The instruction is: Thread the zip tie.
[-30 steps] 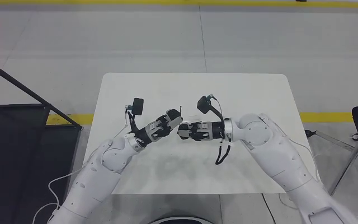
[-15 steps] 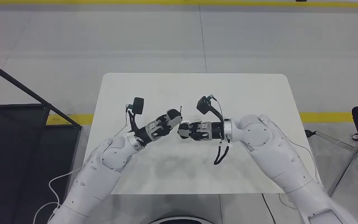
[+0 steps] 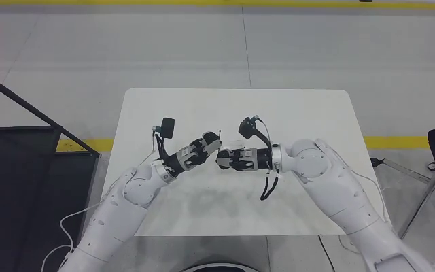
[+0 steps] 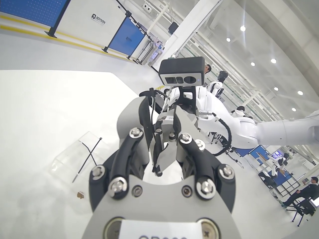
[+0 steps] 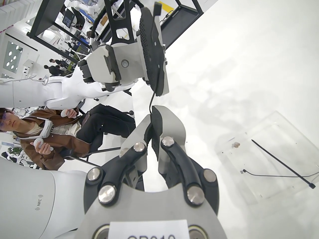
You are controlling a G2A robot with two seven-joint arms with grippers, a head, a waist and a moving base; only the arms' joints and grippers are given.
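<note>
Both arms meet over the middle of the white table [image 3: 306, 115]. My right gripper [image 5: 152, 111] [image 3: 221, 158] is shut on one end of a black zip tie [image 5: 152, 98]. The strap rises from it along the dotted black pad [image 5: 149, 50] of my left gripper [image 4: 162, 105] [image 3: 212, 143]. The tie's head [image 5: 157, 7] sticks out past that fingertip. The left fingers stand apart, with the strap [image 4: 151, 100] lying against one pad. The right gripper's tips [image 4: 158, 155] show in the gap between them.
A clear plastic tray [image 5: 286, 130] [image 4: 62, 155] lies on the table near the grippers, with two more black zip ties [image 5: 281, 162] [image 4: 88, 155] in it. A black frame [image 3: 27, 109] stands beside the table's left edge.
</note>
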